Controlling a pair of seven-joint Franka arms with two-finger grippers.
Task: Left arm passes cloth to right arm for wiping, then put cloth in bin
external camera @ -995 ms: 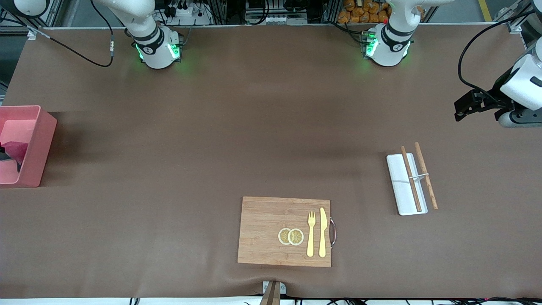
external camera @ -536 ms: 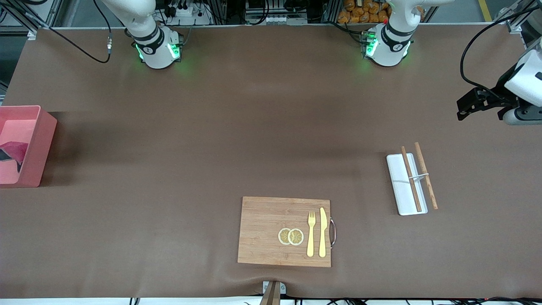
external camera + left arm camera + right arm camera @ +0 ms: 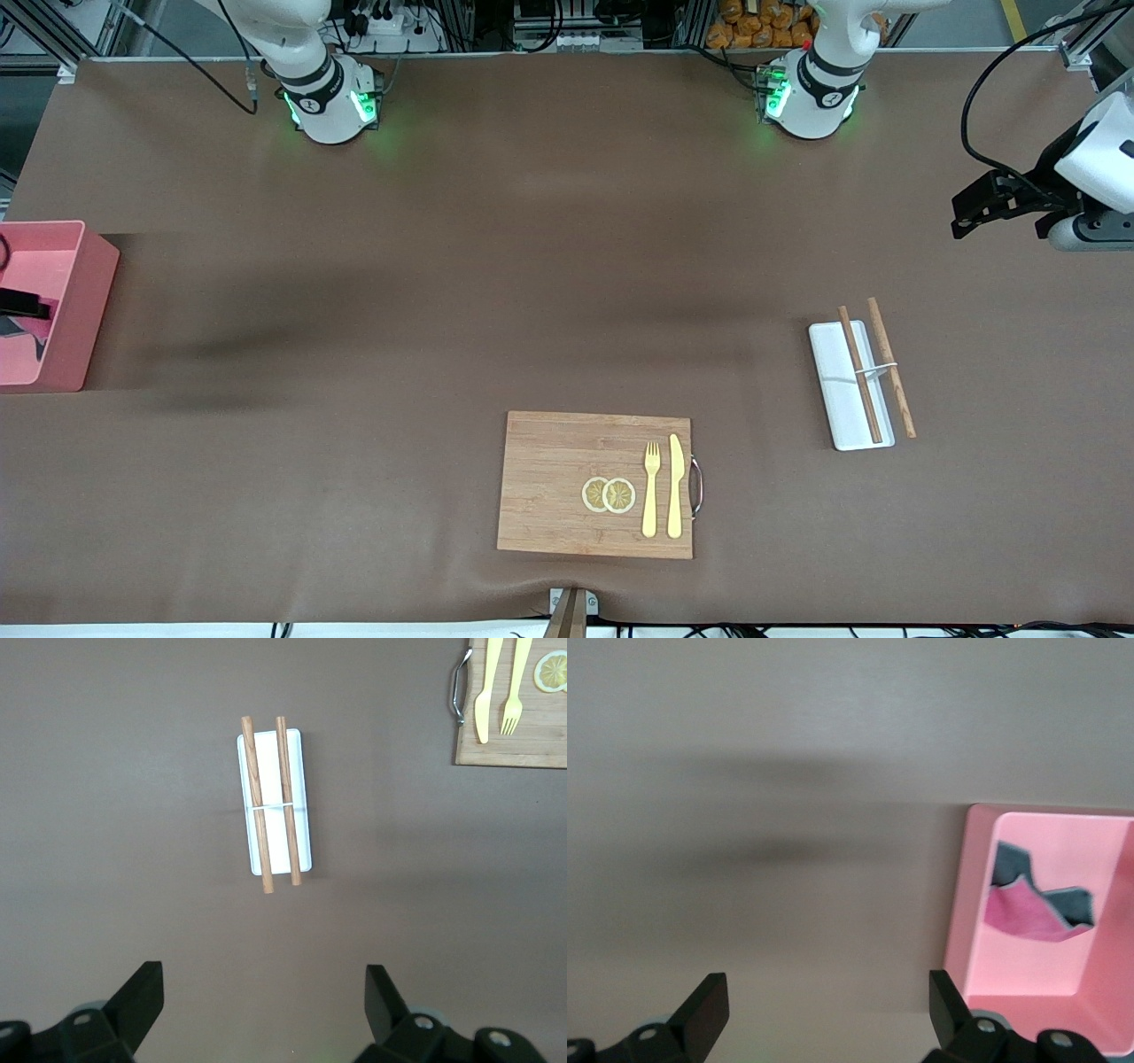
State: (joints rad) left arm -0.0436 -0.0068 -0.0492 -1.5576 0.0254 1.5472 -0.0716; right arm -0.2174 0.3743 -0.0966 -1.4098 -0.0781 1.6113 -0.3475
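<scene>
The cloth (image 3: 1028, 912) lies crumpled inside the pink bin (image 3: 87, 301), magenta side and dark grey side both showing, at the mid-height edge of the front view at the right arm's end of the bench (image 3: 443, 266). The right gripper (image 3: 826, 1014) hangs above that end of the bench. Its wrist view shows the jaws spread wide and holding nothing, with the bin's wall just beside one fingertip and the cloth well clear of both. The left gripper (image 3: 974, 206) is in the air over bare bench at the left arm's end, in the upper part of the front view. Its jaws are also wide apart and empty in its wrist view. Below it in the front view, nearer the camera, a flat white tray (image 3: 833, 399) carries two wooden sticks (image 3: 861, 377) joined by a thin white band. One stick lies along the tray and the other along its edge, overhanging toward the left arm's end. In the lower centre of the frame sits a wooden cutting board (image 3: 558, 452) with a metal handle. On it are two lemon slices (image 3: 608, 494) touching each other. Beside them lie a yellow fork (image 3: 651, 492) and a yellow knife (image 3: 675, 486), side by side, close to the handle. Both arm bases glow green along the top of the frame.
</scene>
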